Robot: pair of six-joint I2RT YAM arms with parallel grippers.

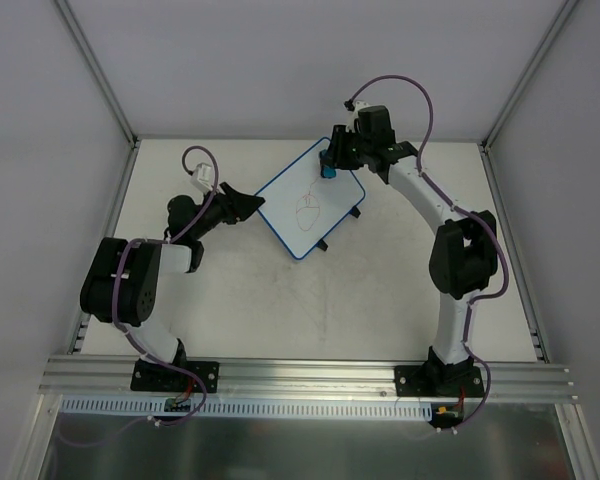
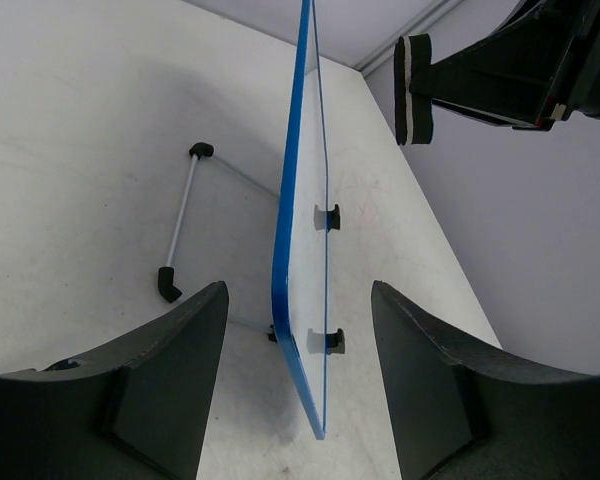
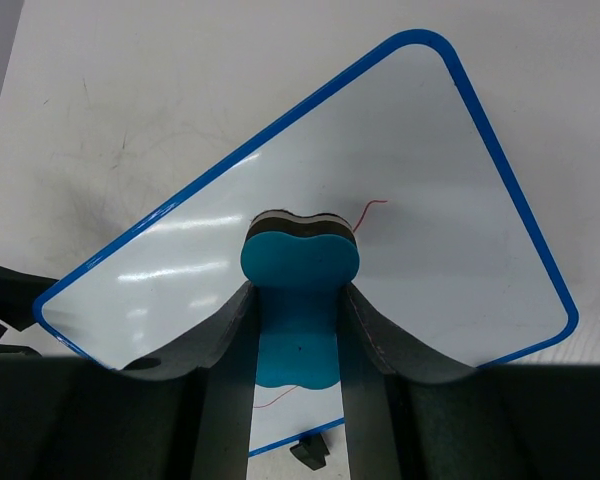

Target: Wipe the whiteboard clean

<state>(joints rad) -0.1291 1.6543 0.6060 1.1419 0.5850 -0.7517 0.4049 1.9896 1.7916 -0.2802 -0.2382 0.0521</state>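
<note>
The whiteboard (image 1: 335, 195) is seen standing on its small black feet toward the far middle of the table (image 1: 380, 300), turned at an angle between the two arms. A blue eraser (image 3: 300, 265) is pinched firmly in the right gripper (image 3: 300, 305) and is held over the far part of the board; from the left wrist view its pad appears to be just off the surface, not pressed to it. The left gripper (image 2: 298, 290) is placed astride the board's near-left edge with its jaws spread, a gap showing on each side of the blue rim, so the board is not yet clamped. A red scribble (image 1: 308, 212) is visible near the board's middle, unwiped. The task is judged to be at its preparation stage: the eraser is in hand, while steadying the board and all the wiping are left to do.
</note>
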